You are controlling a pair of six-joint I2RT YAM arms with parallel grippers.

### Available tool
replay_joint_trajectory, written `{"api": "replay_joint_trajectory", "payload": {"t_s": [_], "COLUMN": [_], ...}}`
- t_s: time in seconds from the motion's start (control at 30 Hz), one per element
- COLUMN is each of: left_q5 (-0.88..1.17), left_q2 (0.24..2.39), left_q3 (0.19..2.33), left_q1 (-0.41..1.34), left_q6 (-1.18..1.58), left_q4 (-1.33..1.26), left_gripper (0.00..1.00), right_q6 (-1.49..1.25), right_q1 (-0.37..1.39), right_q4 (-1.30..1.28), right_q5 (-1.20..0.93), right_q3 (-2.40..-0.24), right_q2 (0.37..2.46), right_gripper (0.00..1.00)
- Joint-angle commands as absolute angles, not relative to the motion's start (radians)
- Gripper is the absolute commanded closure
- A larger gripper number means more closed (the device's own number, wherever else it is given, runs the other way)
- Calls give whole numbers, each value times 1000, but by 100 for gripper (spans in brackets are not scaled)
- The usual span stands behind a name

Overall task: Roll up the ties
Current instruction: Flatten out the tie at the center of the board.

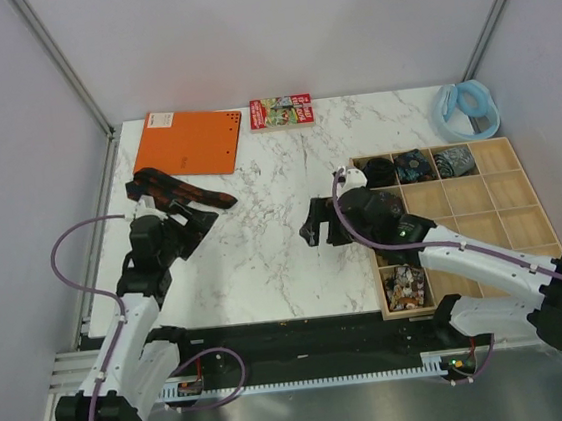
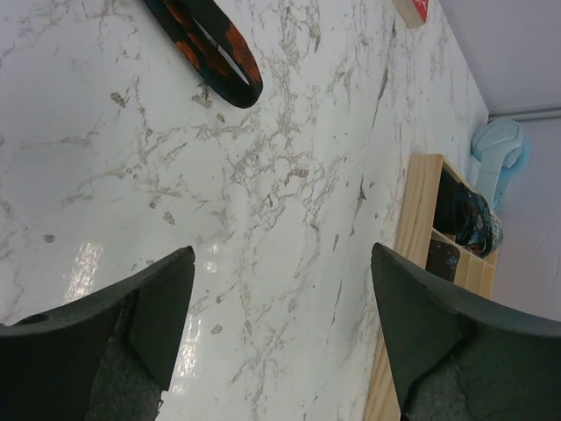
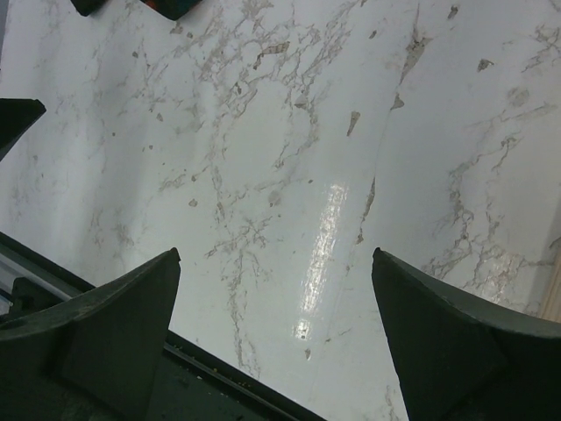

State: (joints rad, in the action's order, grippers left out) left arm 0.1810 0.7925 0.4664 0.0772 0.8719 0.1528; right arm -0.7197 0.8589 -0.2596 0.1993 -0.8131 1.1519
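- The left gripper [image 2: 280, 263] hangs over the marble table [image 1: 267, 272], jaws wide apart and empty.
- The flowered tie [image 1: 183, 191] lies uncoiled at the table's left, just beyond that gripper.
- The right gripper [image 3: 276, 263] is spread wide and empty over bare marble mid-table.
- Three coiled ties [image 1: 415, 164] sit in the top-row compartments of the wooden tray [image 1: 525, 235].

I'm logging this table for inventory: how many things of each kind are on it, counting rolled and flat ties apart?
Flat tie: 1
Rolled ties, in the tray: 5 in view; the right arm may hide more
Wooden tray: 1
Orange notebook: 1
Red booklet: 1
Pale blue ring: 1
Total: 10 in view
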Motion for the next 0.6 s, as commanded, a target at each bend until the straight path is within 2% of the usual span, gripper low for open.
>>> {"api": "replay_joint_trajectory", "payload": {"t_s": [0.0, 0.23, 0.57], "left_q5": [130, 81, -34], "left_q2": [847, 965, 931], "left_q3": [479, 517, 505], "left_q1": [123, 225, 319], "left_q6": [925, 874, 897], "left_q4": [90, 113, 114], "left_gripper": [13, 11, 14], "right_q6": [-736, -741, -735], "right_q1": [876, 914, 963], "right_q4": [-218, -172, -43], "right_q5": [247, 253, 288], "right_q3": [-795, -762, -664], "right_q2": [1166, 1195, 1253], "right_gripper": [2, 2, 2]}}
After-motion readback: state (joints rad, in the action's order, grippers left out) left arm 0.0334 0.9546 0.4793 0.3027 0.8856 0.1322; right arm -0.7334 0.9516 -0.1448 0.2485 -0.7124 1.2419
